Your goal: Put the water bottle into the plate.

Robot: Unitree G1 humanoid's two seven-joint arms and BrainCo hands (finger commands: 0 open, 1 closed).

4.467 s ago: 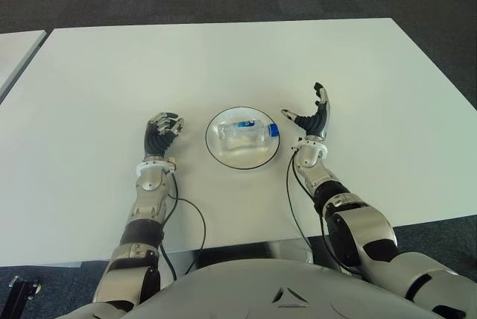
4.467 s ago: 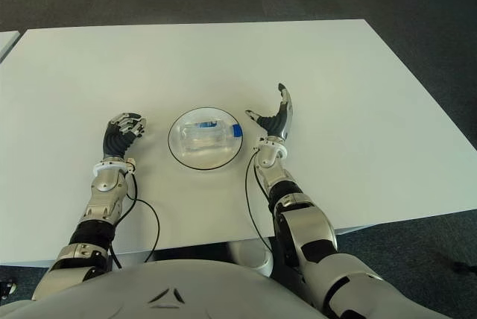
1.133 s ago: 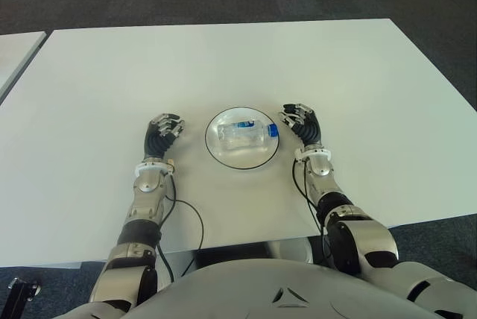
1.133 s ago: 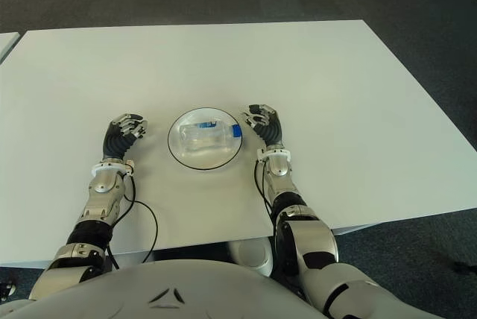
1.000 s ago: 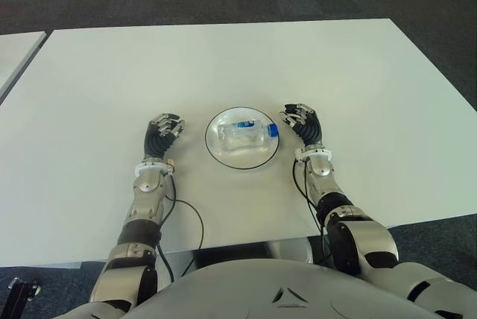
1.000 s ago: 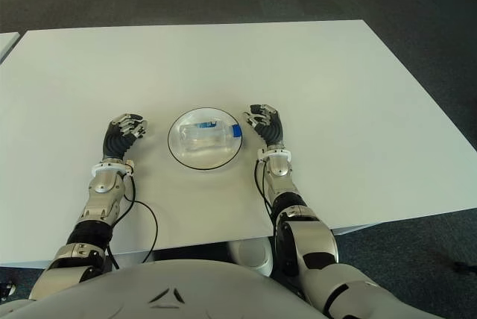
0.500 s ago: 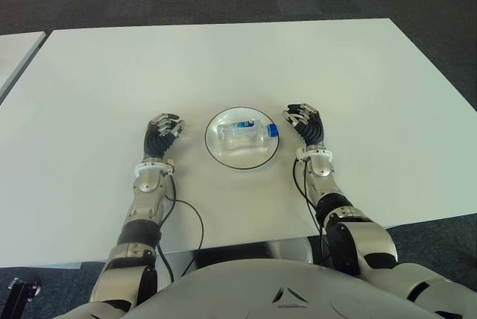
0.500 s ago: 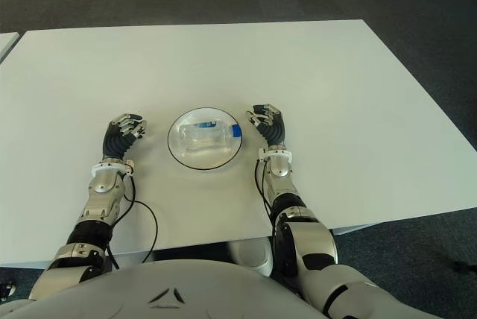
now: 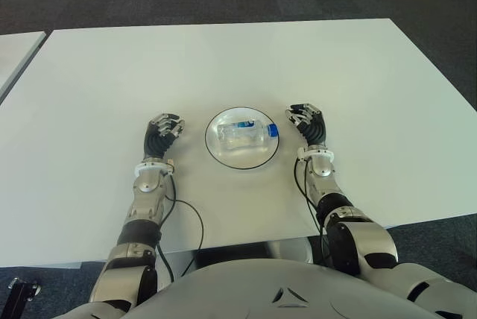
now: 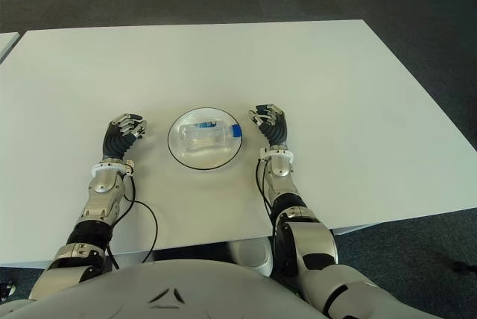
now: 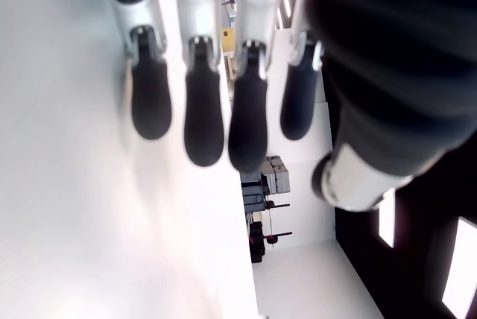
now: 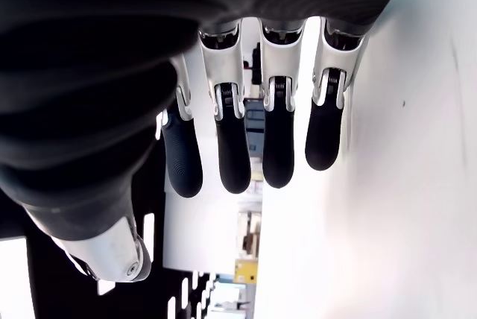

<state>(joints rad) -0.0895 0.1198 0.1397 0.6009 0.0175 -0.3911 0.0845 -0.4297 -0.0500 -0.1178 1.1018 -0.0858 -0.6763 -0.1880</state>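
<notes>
A clear water bottle (image 9: 246,133) with a blue cap and label lies on its side inside the round white plate (image 9: 220,150) with a dark rim, near the middle of the white table (image 9: 223,58). My right hand (image 9: 306,121) sits just to the right of the plate, fingers curled and holding nothing; its fingers (image 12: 232,162) bend over the bare tabletop. My left hand (image 9: 162,130) is left of the plate, its fingers (image 11: 203,121) likewise curled and empty.
Dark carpet surrounds the table. A second white table's corner (image 9: 15,51) shows at the far left. Cables (image 9: 186,222) trail from both forearms over the table's near edge.
The right hand, raised and open beside the plate 4.5 s ago, has curled its fingers, lowered and drifted slightly right. The bottle, the plate and the left hand have not moved.
</notes>
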